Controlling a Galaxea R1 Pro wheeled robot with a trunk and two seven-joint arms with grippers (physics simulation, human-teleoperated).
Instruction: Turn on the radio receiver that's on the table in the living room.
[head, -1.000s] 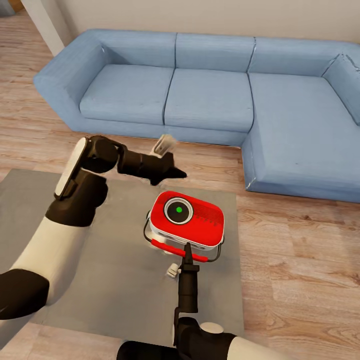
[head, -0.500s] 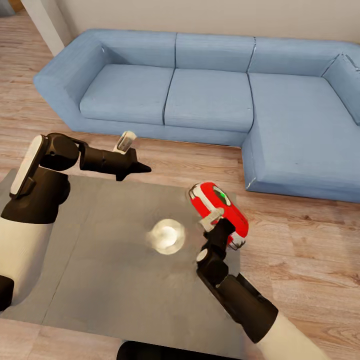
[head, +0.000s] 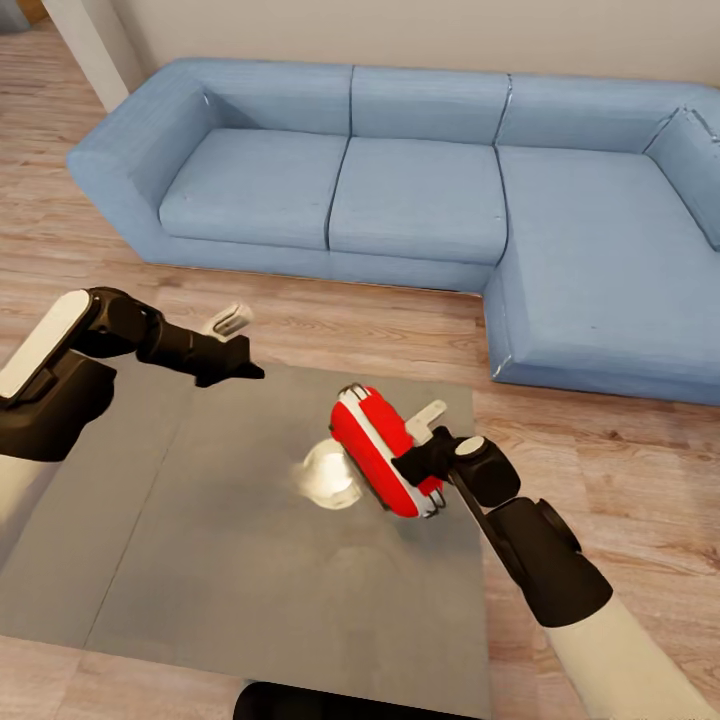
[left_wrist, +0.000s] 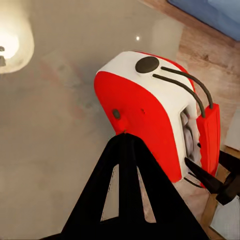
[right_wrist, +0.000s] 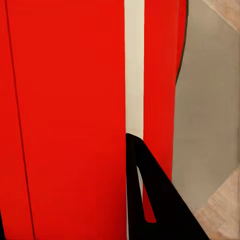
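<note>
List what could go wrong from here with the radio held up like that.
1. The radio receiver is tilted on edge in the right gripper, apparently off the table; a loose grip could drop it onto the glossy top.
2. It hangs near the table's right edge, so a slip might send it onto the wood floor.
3. The left gripper is set well apart from the radio, so reaching for the switch risks knocking it.

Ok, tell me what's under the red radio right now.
The radio receiver is tipped up on edge in the right gripper, over the grey table. Beside it on the glass shows a bright lamp reflection. Whether its lower edge touches the top cannot be told.
</note>
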